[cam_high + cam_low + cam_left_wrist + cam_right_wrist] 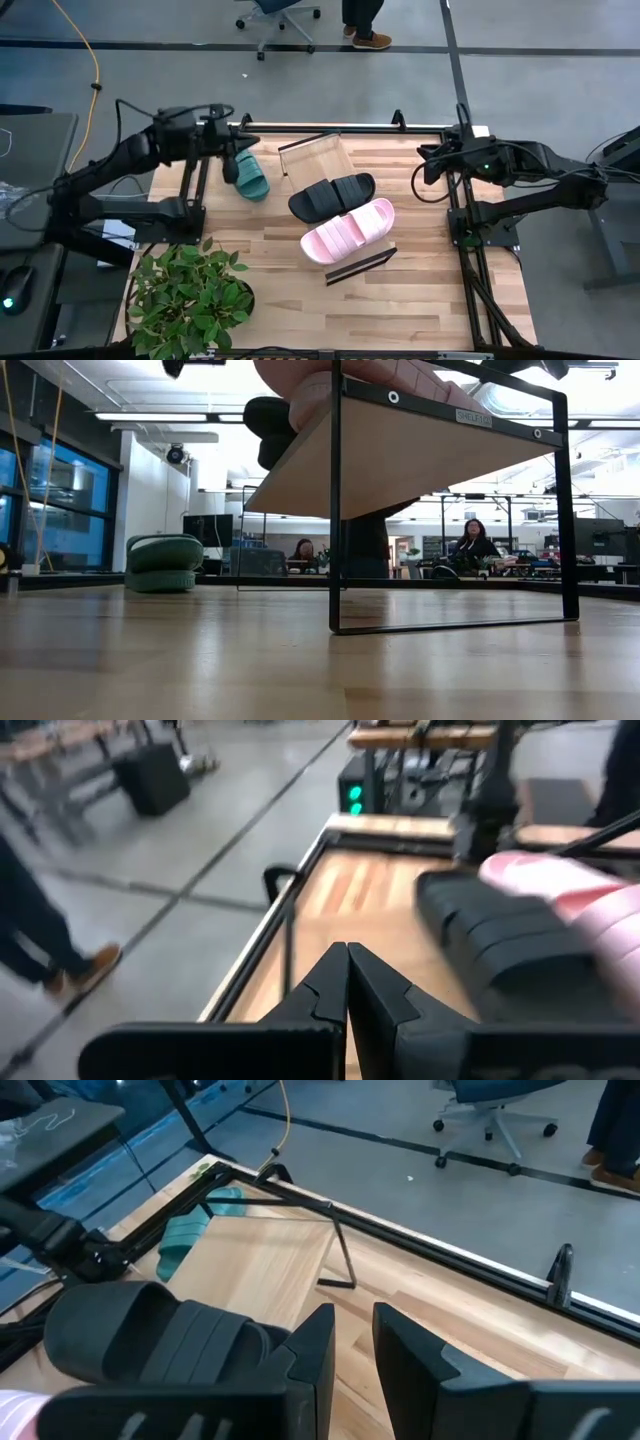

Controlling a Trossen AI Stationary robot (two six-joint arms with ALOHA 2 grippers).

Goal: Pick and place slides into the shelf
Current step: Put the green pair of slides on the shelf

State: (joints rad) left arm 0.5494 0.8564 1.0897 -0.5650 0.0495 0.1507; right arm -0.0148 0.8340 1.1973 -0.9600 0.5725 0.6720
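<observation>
High view: black slide (331, 195), pink slide (348, 230) on shelf (312, 157); green slide (251, 176) on worktop (420, 280), awaits placing. Left claw (231, 168) clenched empty beside green; right claw (426, 165) parted, empty, at far edge.

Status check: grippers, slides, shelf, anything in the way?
Left gripper shut, empty, over green slide on the table. Right gripper parted, empty, at far right edge. Black slide and pink slide on shelf. Nothing blocking.

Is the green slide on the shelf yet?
No: the green slide lies on the table beside the left claw, apart from the shelf.
</observation>
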